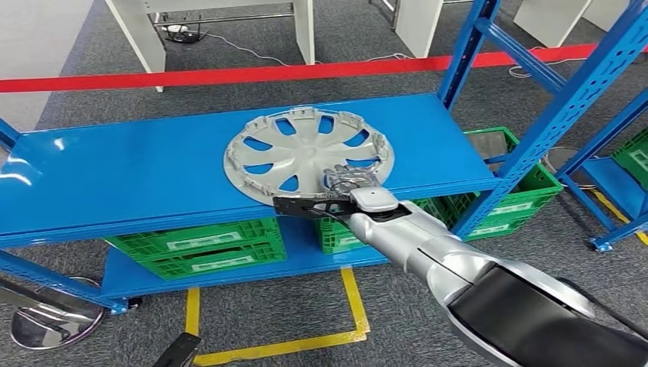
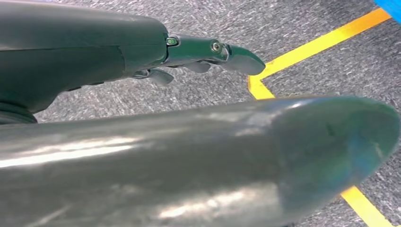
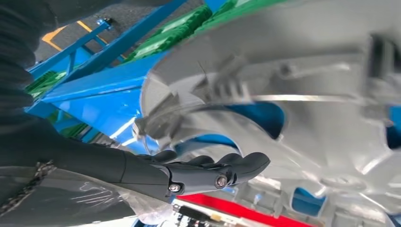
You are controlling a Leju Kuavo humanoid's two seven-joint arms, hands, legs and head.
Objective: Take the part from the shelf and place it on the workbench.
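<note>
At the far left of the head view the round metal base of a post stands on the grey carpet (image 1: 252, 321) beside the foot of the blue shelf (image 1: 115, 176), and green crates (image 1: 202, 248) sit on the lower level under the shelf's front edge. The left hand (image 2: 208, 54) hangs low over the carpet near yellow tape (image 2: 302, 52); its fingers (image 2: 236, 56) stretch out straight and hold nothing. The part, a grey hubcap (image 1: 306, 153), lies flat on the upper level, right of the middle and close to the front edge, its spokes showing blue through the gaps. The right hand (image 1: 350, 183) rests on the hubcap's near-right rim at the front edge of the shelf, the silver arm (image 1: 428, 245) coming in from the lower right. In the right wrist view the dark fingers (image 3: 222, 168) lie together, reaching along the hubcap's ribbed surface (image 3: 307, 94); they are open and do not grip the rim. More green crates (image 1: 512, 191) stand at the shelf's right end, behind the blue upright (image 1: 565, 99), and a red barrier belt is strung above the floor beyond the shelf
</note>
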